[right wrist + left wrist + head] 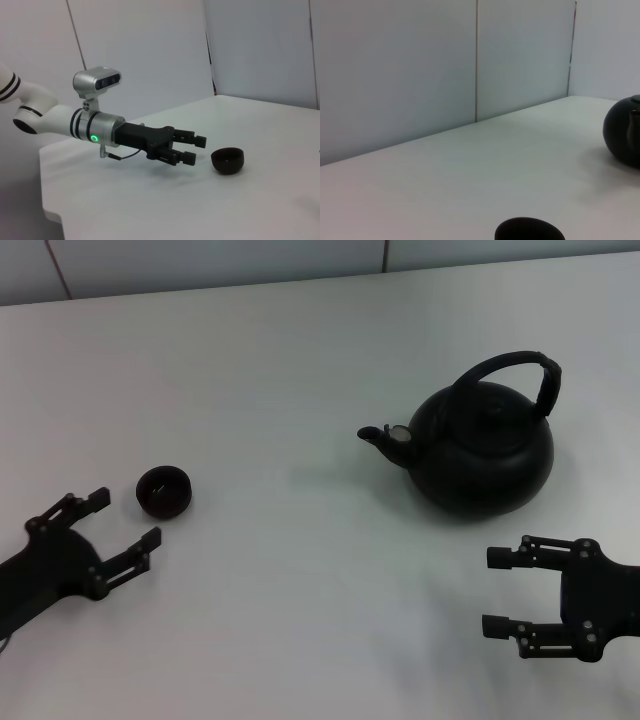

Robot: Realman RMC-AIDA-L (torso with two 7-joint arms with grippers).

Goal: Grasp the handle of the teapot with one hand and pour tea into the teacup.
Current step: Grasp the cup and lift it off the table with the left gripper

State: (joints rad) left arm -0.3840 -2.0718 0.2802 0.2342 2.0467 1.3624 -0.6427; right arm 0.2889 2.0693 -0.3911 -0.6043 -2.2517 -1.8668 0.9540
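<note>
The black teapot [485,445] stands upright on the white table at the right, spout pointing left, with its arched handle [520,368] raised over the lid. Part of its body shows in the left wrist view [624,132]. The small dark teacup [164,491] sits at the left; it also shows in the left wrist view [529,230] and the right wrist view [227,159]. My left gripper [125,519] is open and empty just near-left of the cup; it shows in the right wrist view [192,149]. My right gripper [497,591] is open and empty, in front of the teapot.
The white table [300,390] reaches back to a grey panelled wall [200,260]. Its edge shows in the right wrist view [50,210], behind the left arm.
</note>
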